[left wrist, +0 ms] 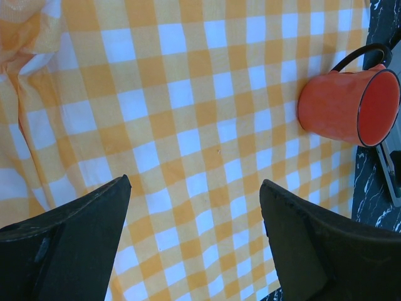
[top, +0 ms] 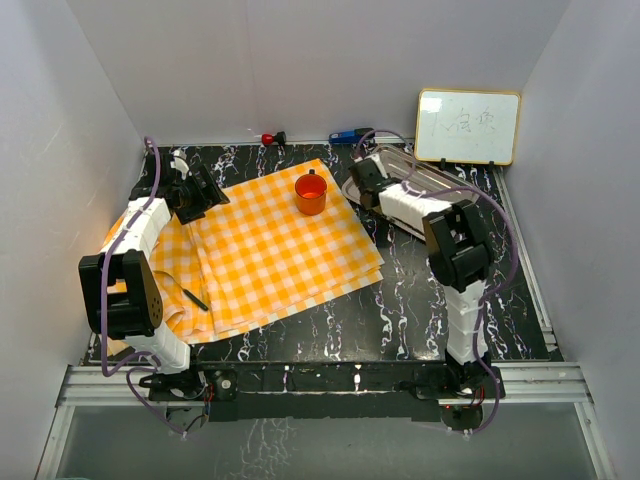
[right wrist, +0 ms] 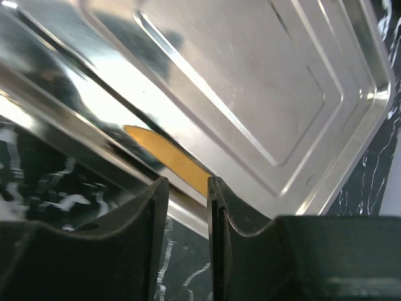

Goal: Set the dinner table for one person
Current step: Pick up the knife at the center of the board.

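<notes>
The black marble-veined dinner table (top: 420, 310) carries an orange-and-white checked cloth (top: 270, 250) on its left half. An orange mug (top: 311, 193) stands on the cloth's far edge and shows at the right of the left wrist view (left wrist: 338, 106). My left gripper (top: 205, 190) hovers open and empty over the cloth's back left (left wrist: 194, 188). A steel tray (top: 405, 160) lies at the back right. My right gripper (top: 362, 178) is at its near-left rim, with the jaws narrowly closed astride that rim (right wrist: 188, 182). A gold utensil lies in the tray.
A small whiteboard (top: 468, 126) stands at the back right. A red item (top: 270, 137) and a blue item (top: 345, 135) lie by the back wall. A thin black object (top: 195, 298) rests on the cloth's near-left, rumpled part. White walls enclose three sides.
</notes>
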Robot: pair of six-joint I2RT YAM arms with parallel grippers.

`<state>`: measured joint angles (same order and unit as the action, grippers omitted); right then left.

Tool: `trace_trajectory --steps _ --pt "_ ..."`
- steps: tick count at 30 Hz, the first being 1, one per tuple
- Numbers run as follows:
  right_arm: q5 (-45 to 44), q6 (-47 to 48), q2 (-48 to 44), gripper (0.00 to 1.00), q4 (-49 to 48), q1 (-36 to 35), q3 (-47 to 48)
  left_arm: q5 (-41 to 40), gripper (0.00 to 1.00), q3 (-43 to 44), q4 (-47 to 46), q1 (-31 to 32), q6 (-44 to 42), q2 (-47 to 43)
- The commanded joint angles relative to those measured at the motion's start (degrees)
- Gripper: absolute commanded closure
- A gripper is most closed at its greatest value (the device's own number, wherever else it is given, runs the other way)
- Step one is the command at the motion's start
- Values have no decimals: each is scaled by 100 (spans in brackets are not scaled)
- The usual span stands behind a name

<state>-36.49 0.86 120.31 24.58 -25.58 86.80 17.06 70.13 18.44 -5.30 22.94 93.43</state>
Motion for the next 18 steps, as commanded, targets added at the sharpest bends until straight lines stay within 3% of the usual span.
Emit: trace_trajectory --steps 1,6,9,14,18 --pt "1132 -9 -721 70 863 881 327 111 16 81 89 -7 -53 -333" --pt "2095 1247 -1179 69 550 1285 -127 291 16 49 -5 -6 -2 -300" --pt "2473 1297 -1012 69 980 1685 75 399 16 -33 -103 -6 25 -344" --pt "3888 1283 -1219 69 1008 2275 -226 448 16 -143 -237 -8 42 -363" --pt "3777 1235 -1325 69 911 2308 -672 651 16 -266 -480 -8 139 -353"
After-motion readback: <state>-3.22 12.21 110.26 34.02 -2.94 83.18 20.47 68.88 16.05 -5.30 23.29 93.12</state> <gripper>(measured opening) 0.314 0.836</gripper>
